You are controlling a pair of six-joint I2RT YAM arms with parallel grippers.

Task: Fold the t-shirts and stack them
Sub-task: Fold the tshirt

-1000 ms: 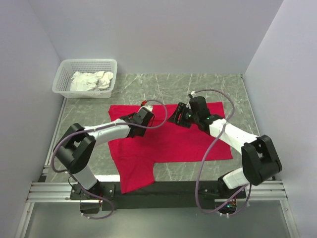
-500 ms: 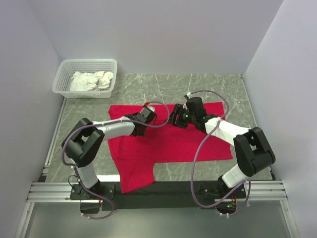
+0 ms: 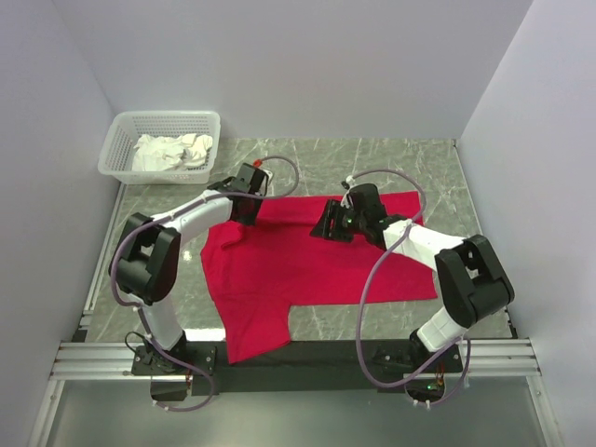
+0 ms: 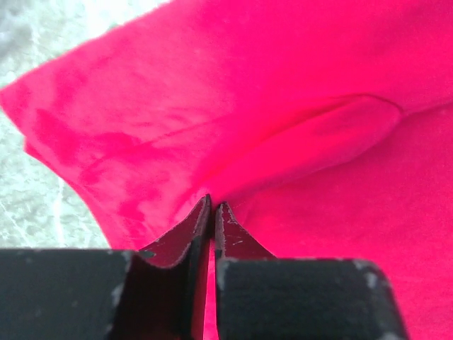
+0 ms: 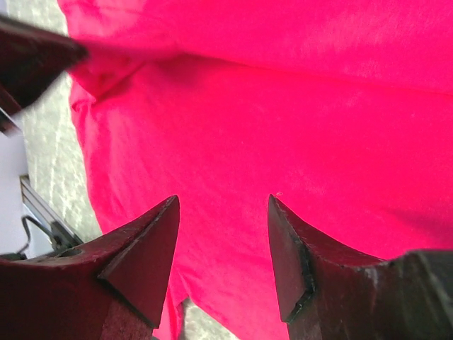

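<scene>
The red t-shirt (image 3: 317, 270) lies spread across the middle of the worktop (image 3: 391, 158), mostly flat, with one sleeve reaching toward the near edge. I judge it light, thin and limp: it will drape, wrinkle and drag rather than keep a shape. It is best taken by a hem or corner, at two points at once, and lifted low. My left pincer (image 4: 212, 212) is closed on a raised pleat of the cloth near the shirt's far left corner, with red fabric pinched between the jaws. My right pincer (image 5: 223, 209) hangs over the shirt near its far edge, jaws apart, holding nothing. Well off at the far left stands a white lattice basket (image 3: 116, 154) with pale crumpled cloth (image 3: 172, 151) in it
</scene>
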